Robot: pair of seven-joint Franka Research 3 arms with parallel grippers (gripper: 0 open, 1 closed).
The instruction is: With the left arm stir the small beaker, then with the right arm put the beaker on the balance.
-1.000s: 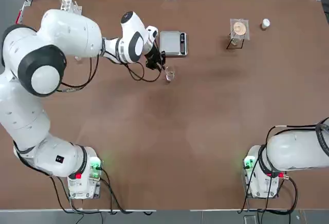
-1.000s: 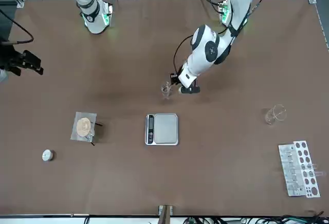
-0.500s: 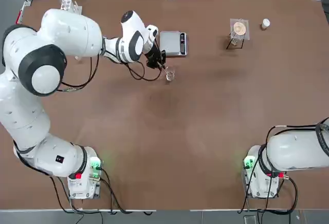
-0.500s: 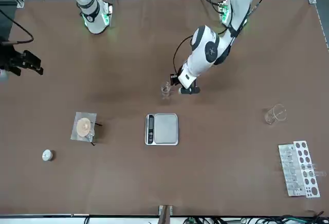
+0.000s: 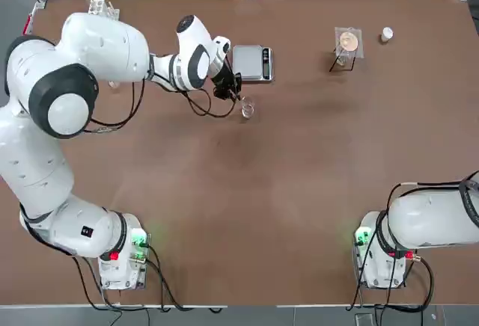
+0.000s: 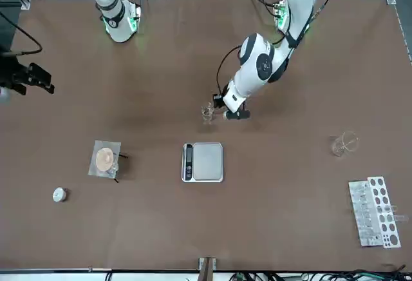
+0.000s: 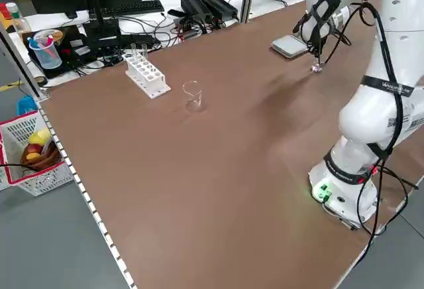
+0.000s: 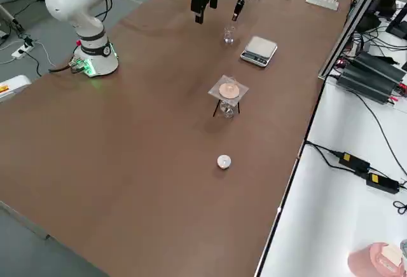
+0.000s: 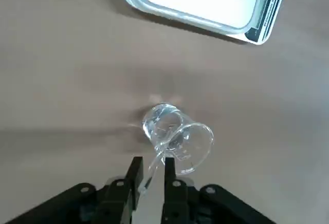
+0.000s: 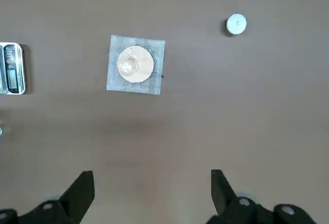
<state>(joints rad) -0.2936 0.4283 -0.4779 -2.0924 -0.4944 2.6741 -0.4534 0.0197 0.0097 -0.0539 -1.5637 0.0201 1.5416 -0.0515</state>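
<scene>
Standing upright on the brown table, the small beaker is showing as a tiny clear glass cylinder, just in front of the balance but apart from it. The left gripper is hanging right above it, fingers partly open around a thin glass rod whose tip is dipping into the beaker. The right gripper is hovering well apart, fingers spread wide and holding nothing. A mesh-topped stand and a small white bottle are sitting toward the robot's right, a larger beaker and a test-tube rack toward its left. Cables and power supplies are lining the far bench.
</scene>
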